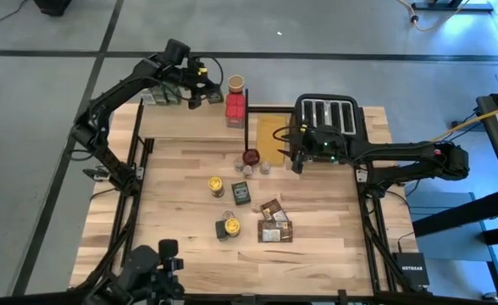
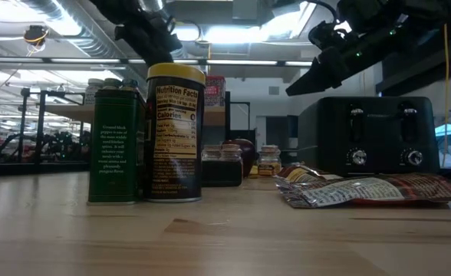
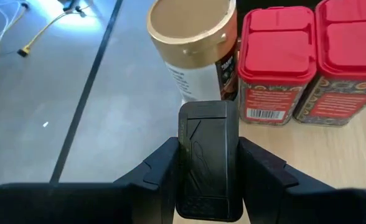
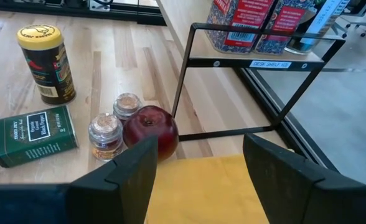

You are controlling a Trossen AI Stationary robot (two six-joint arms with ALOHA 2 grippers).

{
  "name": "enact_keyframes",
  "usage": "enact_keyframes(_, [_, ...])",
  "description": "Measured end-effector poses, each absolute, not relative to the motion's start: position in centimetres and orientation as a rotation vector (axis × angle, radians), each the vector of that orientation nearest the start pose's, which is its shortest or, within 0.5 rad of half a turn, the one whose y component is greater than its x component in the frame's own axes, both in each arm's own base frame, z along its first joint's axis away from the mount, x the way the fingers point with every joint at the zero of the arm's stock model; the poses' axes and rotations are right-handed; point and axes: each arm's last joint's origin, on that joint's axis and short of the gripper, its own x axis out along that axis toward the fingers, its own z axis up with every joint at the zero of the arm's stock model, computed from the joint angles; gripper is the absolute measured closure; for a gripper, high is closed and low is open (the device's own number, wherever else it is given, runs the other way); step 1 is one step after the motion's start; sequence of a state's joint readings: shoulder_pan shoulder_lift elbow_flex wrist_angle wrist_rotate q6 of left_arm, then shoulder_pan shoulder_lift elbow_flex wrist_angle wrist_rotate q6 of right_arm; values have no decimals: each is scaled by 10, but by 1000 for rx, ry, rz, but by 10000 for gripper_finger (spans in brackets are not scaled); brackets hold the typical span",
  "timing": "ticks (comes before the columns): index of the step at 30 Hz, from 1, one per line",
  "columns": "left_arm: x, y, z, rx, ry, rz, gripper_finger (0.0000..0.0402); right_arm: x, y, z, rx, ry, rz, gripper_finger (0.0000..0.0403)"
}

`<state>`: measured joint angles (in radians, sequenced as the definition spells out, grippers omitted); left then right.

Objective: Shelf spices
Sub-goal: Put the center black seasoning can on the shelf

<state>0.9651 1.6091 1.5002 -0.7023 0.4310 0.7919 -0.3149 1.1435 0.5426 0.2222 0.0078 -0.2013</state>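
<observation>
Black fingers of my left gripper point(image 3: 208, 165) are clamped on a small dark tin point(image 3: 208, 158), upright, above the shelf point(image 1: 190, 119). I hold it just beside the gold-lidded jar point(image 3: 192, 37) and the two red-lidded jars point(image 3: 276, 62), so I judge it should go down next to them, in the same row. On the far left of the shelf I see more jars point(image 1: 160, 95), but my arm covers them and I cannot count them.

My right gripper point(image 4: 195, 168) has its fingers apart and holds nothing. It hovers over the yellow board point(image 4: 208, 186) beside the toaster point(image 1: 329, 114), facing the dark red apple point(image 4: 150, 129) and the black leg of the shelf. I think it waits here so it does not disturb the left arm, and it is near the next spices to take.

Still on the table point(image 1: 190, 254), counted from the high view:
- two yellow-lidded jars, one point(image 1: 217, 185) standing and one point(image 1: 229, 226) nearer the front edge
- two green tins point(image 1: 242, 193)
- about three small glass jars point(image 4: 106, 134) near the apple; the right wrist view shows only two clearly
- two or three flat brown packets point(image 1: 274, 222), overlapping, so the number is not sure

So the task is, in my judgement, around half done.
</observation>
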Motion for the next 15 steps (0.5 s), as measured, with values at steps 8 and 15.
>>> enact_keyframes(8, [214, 287, 318, 226, 779, 191, 278, 225, -73, 219, -124, 404, -282, 162])
enact_keyframes(15, [215, 290, 318, 223, 778, 241, 238, 225, -73, 219, -120, 403, -283, 162])
